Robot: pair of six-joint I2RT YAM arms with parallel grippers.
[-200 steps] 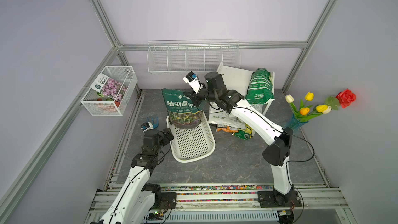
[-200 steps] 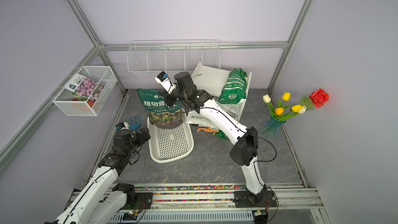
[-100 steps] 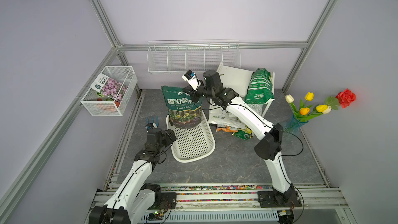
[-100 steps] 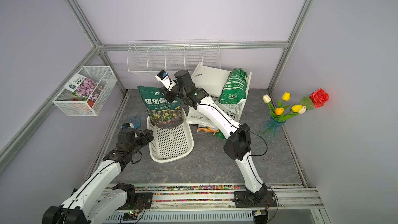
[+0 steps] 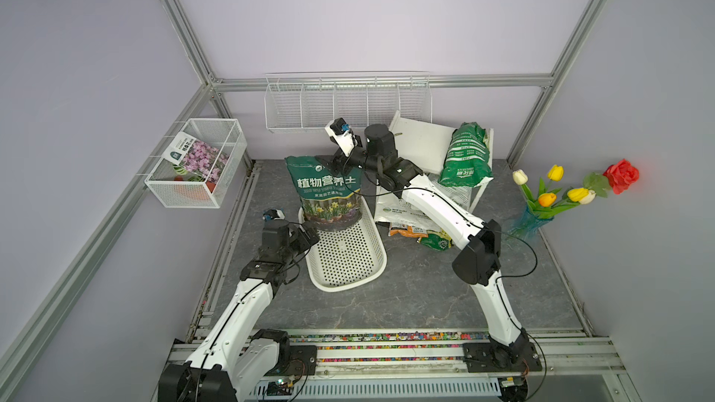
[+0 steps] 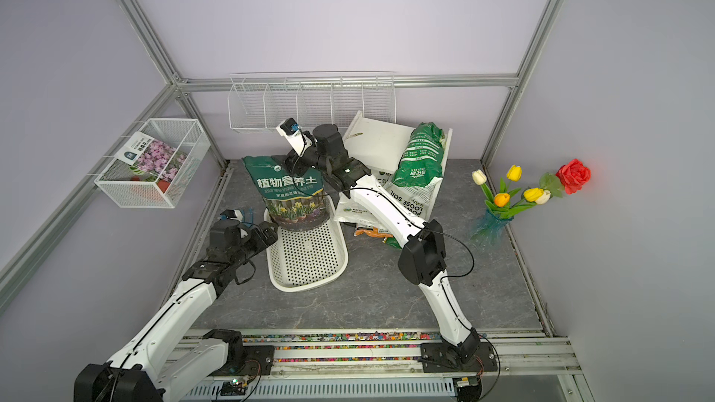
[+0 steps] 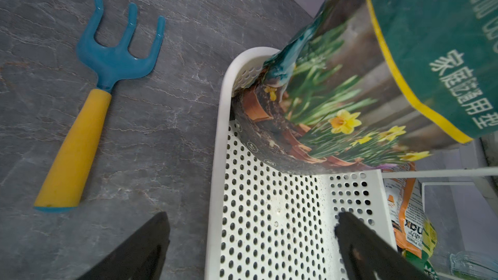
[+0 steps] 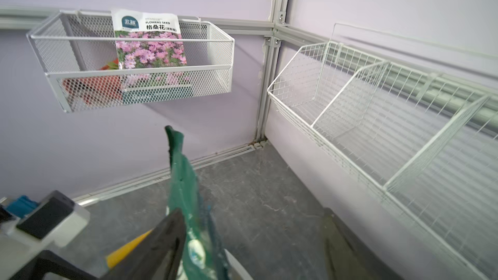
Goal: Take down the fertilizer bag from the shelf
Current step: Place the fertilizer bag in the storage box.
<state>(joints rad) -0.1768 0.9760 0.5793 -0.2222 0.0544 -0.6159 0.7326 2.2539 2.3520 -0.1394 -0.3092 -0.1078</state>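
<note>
The fertilizer bag (image 5: 329, 191) (image 6: 290, 191), dark green with a daffodil print, stands upright in the far end of a white perforated tray (image 5: 348, 284) (image 7: 218, 130). My right gripper (image 5: 332, 160) (image 8: 253, 211) is open around the bag's top edge (image 8: 183, 179), which rests near one finger. My left gripper (image 5: 309, 235) (image 7: 252, 215) is open, straddling the tray's left rim, with nothing held. The white shelf (image 5: 421, 141) (image 6: 379, 137) stands behind, a lighter green bag (image 5: 466, 156) lying on its top board.
A blue and yellow hand rake (image 7: 107, 57) lies on the floor left of the tray. More bags (image 5: 406, 214) lie under the shelf. A wire divided basket (image 5: 348, 102) and a mesh box basket (image 5: 197, 164) hang on the walls. A vase of flowers (image 5: 541, 203) stands at the right.
My right gripper has opened and let go of the bag's top, which it held shut before. My left gripper has barely moved at the tray's left rim.
</note>
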